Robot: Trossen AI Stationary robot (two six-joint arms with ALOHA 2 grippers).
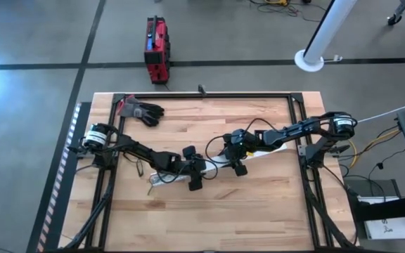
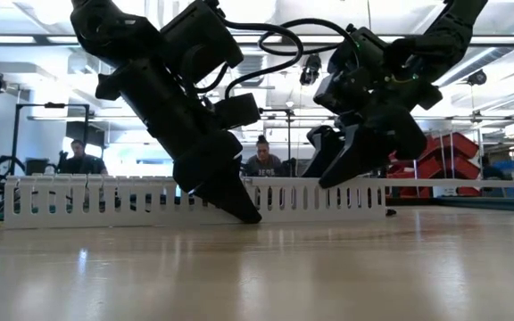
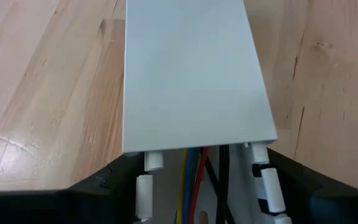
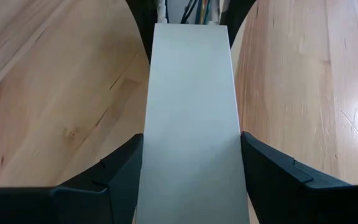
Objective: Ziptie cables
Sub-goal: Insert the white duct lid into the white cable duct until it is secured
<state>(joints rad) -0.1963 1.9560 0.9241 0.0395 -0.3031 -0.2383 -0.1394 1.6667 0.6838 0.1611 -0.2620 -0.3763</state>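
Observation:
A long white slotted channel (image 2: 87,201) lies across the middle of the table, and a flat white lid (image 3: 191,74) covers part of it. Where the lid ends, thin yellow, blue, red and dark cables (image 3: 194,186) lie inside the channel; their far ends (image 4: 197,7) also show in the right wrist view. My left gripper (image 1: 195,177) straddles the uncovered stretch of the channel just past the lid's end. My right gripper (image 1: 238,166) straddles the lidded stretch to the right. In the low view the left gripper (image 2: 239,207) reaches down to the tabletop, while the right gripper (image 2: 339,171) sits at the channel's top. My left gripper has one finger against each slotted side wall (image 3: 263,186) of the channel, just past the lid's end, coming down at a slant from the left. The channel lies flat on the table. My right gripper has the lid's two long edges (image 4: 238,140) between its fingers, which lie across the lid, slanting down from the right. The lid sits on the channel.
A dark glove (image 1: 143,111) lies at the table's far left corner. A red box (image 1: 157,49) stands on the floor beyond the far edge. A black frame (image 1: 209,95) borders the table. Bare wood (image 1: 209,218) lies toward the near edge. People sit in the room behind.

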